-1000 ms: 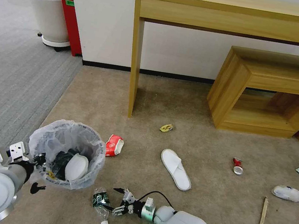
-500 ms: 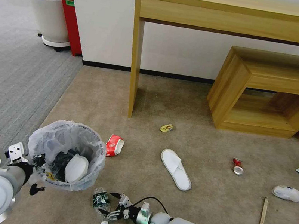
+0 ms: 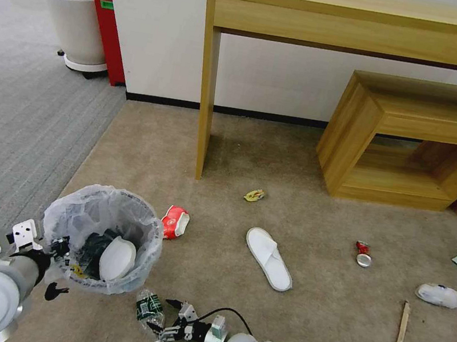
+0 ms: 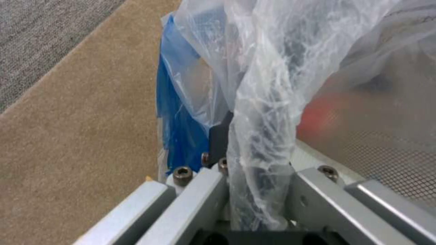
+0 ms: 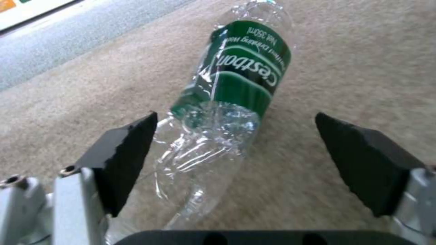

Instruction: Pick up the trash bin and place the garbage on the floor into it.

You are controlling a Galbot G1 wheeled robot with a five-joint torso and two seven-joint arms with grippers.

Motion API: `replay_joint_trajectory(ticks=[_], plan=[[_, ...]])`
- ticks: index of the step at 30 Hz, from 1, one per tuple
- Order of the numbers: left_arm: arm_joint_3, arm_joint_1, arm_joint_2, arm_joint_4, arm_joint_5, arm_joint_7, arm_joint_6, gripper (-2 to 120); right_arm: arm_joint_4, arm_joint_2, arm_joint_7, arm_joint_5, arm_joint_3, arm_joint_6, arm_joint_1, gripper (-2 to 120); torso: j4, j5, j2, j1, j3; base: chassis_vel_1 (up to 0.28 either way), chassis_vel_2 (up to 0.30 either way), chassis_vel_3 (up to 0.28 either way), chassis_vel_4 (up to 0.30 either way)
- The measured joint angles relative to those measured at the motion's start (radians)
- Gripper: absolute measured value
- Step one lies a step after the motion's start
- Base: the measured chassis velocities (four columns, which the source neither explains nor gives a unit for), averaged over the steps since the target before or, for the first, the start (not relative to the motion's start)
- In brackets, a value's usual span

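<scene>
We see the right gripper (image 5: 236,149) spread wide, the crushed bottle (image 5: 227,102) lying on the carpet (image 5: 363,51) between its fingers (image 5: 122,153), not yet gripped. Left gripper (image 4: 254,190) is clamped on the trash bin (image 3: 102,238) rim and liner, near the carpet's left edge.

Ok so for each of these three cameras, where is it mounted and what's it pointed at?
Head view: sits on the robot's head, looks forward and down at the floor with scattered garbage; both arms show, the left gripper at the trash bin, the right gripper at the crushed bottle.
Left wrist view: on the left wrist, looking along its jaws, shut on the trash bin and its plastic liner.
Right wrist view: on the right wrist, looking past open jaws at the crushed bottle.
Shared: head and right wrist views share the bottle; head and left wrist share the bin.
</scene>
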Motion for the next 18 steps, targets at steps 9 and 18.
replay_joint_trajectory(ticks=[9, 18], plan=[[0.001, 0.001, 0.003, -0.001, -0.001, 0.002, -0.003, 0, -0.007, 0.032, 0.001, 0.009, 0.000, -0.010, 0.003, 72, 0.0001, 0.0000, 0.000, 0.000, 0.000, 0.000, 0.000, 0.000, 0.000], [-0.002, 0.001, 0.011, -0.004, -0.007, 0.006, -0.006, 0, -0.008, 0.032, -0.001, 0.009, -0.004, -0.011, 0.013, 39, 0.0001, 0.0000, 0.000, 0.000, 0.000, 0.000, 0.000, 0.000, 0.000]])
